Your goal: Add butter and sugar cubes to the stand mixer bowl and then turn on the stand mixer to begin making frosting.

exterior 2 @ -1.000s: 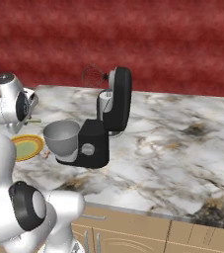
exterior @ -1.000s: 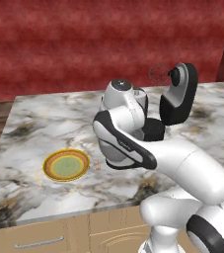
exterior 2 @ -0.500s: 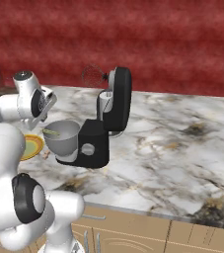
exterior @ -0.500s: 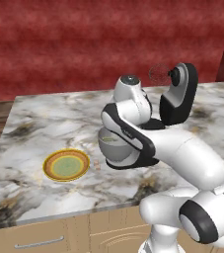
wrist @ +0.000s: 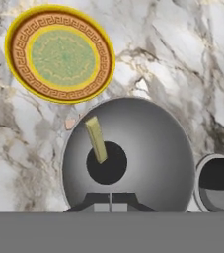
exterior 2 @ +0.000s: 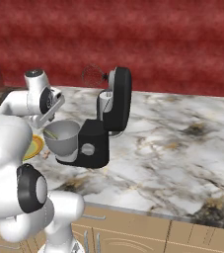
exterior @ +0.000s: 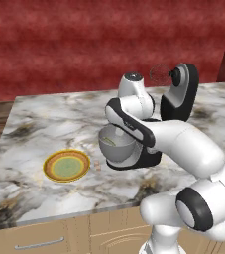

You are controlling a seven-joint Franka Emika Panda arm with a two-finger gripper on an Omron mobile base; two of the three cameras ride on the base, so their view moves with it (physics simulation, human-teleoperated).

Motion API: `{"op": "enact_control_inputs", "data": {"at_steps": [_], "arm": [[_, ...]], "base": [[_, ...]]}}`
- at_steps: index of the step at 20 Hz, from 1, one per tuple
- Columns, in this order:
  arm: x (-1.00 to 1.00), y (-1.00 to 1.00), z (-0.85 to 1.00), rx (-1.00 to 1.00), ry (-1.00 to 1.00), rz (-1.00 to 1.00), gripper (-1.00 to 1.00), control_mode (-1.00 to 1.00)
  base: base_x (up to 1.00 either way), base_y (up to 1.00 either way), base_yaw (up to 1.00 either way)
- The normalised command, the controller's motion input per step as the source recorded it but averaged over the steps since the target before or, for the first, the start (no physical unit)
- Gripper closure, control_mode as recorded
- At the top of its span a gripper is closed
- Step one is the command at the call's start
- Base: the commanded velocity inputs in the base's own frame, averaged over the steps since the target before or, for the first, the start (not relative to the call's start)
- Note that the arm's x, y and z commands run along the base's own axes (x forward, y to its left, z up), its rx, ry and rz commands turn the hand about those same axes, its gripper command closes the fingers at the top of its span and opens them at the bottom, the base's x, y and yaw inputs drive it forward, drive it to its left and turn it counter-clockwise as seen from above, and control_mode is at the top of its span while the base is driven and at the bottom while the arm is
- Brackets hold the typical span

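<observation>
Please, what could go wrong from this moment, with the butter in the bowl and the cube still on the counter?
1. The sugar cube is tiny and lies on the counter between the plate and the bowl; a grasp could miss it or knock it away.
2. The shut gripper hangs over the bowl; it might bump the rim on its way to the cube.
3. The butter leans on the wall; the whisk is raised.

We are seeing the gripper (wrist: 110,205) moving from the plate (exterior: 66,165) to over the stand mixer bowl (exterior: 117,145), jaws now closed.
</observation>
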Motion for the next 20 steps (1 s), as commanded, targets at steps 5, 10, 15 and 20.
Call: {"op": "enact_control_inputs", "data": {"at_steps": [5,10,15,20], "arm": [[-0.37,0.09,-0.24,0.00,0.00,-0.01,1.00,-1.00],[-0.51,0.21,-0.03,0.01,0.00,-0.04,-1.00,-1.00],[-0.69,0.19,0.67,0.05,-0.04,-0.04,-1.00,-1.00],[-0.74,0.53,0.35,0.01,-0.01,0.00,-1.00,-1.00]], "base": [[0.00,0.00,0.00],[0.00,0.00,0.00],[0.00,0.00,0.00],[0.00,0.00,0.00]]}}
